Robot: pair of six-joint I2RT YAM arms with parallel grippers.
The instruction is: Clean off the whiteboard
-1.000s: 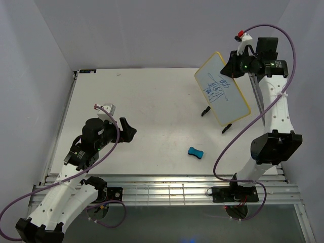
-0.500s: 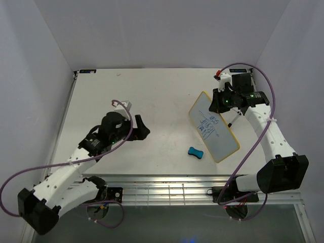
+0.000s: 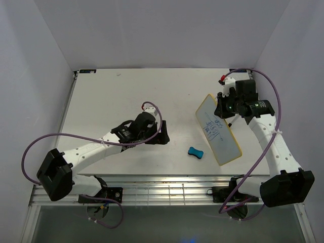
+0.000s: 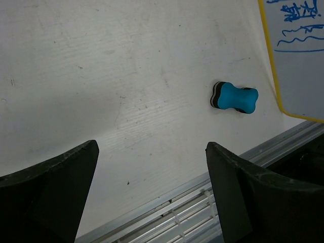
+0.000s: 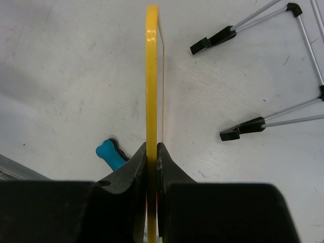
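The whiteboard (image 3: 218,130) has a yellow frame and blue scribbles and stands tilted at the right of the table. My right gripper (image 3: 221,107) is shut on its upper edge; the right wrist view shows the frame (image 5: 152,76) edge-on, pinched in the right gripper (image 5: 152,152). The teal bone-shaped eraser (image 3: 195,152) lies on the table just left of the board's lower end, and shows in the left wrist view (image 4: 234,97) and the right wrist view (image 5: 109,153). My left gripper (image 3: 163,132) is open and empty, left of the eraser. It hovers above the table in its own view (image 4: 152,172), where the board's corner (image 4: 298,61) also shows.
A thin metal stand with black feet (image 5: 212,39) lies on the table behind the board; another foot (image 5: 242,129) is nearer. The table's slatted metal front edge (image 4: 202,212) runs just below the left gripper. White walls enclose the table.
My right gripper brought the whiteboard down from high at the back right to beside the eraser. My left arm stretched right across the table toward the eraser, its gripper still open.
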